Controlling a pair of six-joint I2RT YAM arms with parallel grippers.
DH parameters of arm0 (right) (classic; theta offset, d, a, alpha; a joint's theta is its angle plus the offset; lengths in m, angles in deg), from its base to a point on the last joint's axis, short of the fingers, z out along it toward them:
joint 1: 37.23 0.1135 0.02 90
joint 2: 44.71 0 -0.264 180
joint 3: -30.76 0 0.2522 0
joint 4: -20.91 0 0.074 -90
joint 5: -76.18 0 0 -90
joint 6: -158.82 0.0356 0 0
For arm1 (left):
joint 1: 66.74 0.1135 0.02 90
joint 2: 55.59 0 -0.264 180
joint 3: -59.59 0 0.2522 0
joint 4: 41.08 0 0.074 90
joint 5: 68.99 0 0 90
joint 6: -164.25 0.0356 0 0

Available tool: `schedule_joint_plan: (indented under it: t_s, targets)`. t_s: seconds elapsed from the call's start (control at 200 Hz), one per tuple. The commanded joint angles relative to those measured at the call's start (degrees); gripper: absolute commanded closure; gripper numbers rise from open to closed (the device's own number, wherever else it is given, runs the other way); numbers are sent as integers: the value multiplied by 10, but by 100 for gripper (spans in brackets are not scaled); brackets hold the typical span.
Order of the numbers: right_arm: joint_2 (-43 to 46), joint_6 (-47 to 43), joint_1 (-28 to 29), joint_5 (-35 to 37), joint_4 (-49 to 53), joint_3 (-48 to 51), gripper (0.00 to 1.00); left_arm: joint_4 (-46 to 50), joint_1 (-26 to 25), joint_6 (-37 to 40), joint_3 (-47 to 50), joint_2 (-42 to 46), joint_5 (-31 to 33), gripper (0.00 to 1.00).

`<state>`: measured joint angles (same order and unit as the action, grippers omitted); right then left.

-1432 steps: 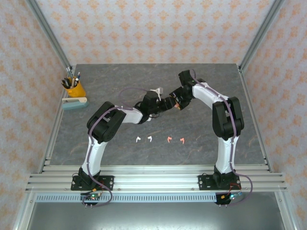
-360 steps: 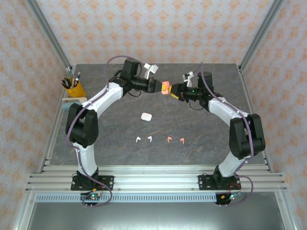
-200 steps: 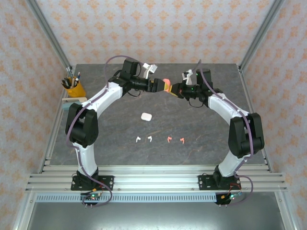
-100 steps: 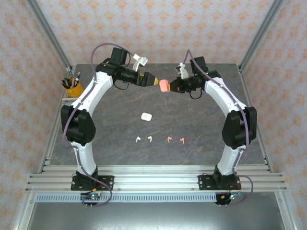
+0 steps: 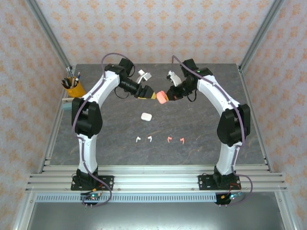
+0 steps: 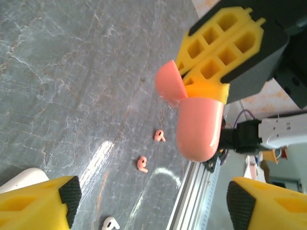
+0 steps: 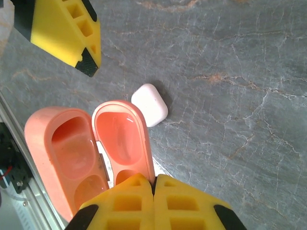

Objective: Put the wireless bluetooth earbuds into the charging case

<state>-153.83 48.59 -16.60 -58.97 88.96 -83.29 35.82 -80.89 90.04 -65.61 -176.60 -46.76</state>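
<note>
We see the right pincer (image 5: pixel 169 94) clamped on the coral-pink charging case (image 5: pixel 162 97), its two yellow fingers (image 7: pixel 129 201) pressed together on the rim of one half (the right wrist view shows this closely). The case hangs open with both hollow halves side by side and nothing in them. The left pincer (image 5: pixel 147 94) faces it from the other side, just beside the case but not touching it. Its fingers (image 6: pixel 48 199) stand apart with nothing between them. In the left wrist view the coral-pink charging case (image 6: pixel 199 127) sits ahead of that gap, off the table (image 6: pixel 72 72), gripped from above by the right pincer (image 6: pixel 211 72). The earbuds all lie on the table (image 5: pixel 206 124), well apart from both pincers and nearer the arm bases, in a loose row. We find the two white earbuds (image 5: pixel 138 139) on the left and the two coral-pink earbuds (image 5: pixel 169 139) on the right. Between that row and the pincers rests a closed white case (image 5: pixel 146 116), also seen below the open case in the right wrist view. A yellow pen cup (image 5: pixel 74 89) stands at the left edge of the table.
</note>
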Motion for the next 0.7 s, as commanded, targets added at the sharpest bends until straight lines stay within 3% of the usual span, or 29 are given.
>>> schedule_joint_plan:
  t_s: [0.0,0.185,0.445,0.696]
  targets:
    - [-2,-33,18,14,21,-3,100,60,-2,49,-11,-6,-45,23]
    - [-14,-35,33,9,21,-10,100,105,-10,90,-21,-23,-68,27]
    - [-22,-32,36,0,21,-26,100,165,-17,144,-38,-45,-98,40]
    - [-20,-33,38,-6,24,-31,100,256,-25,217,-83,-84,-114,45]
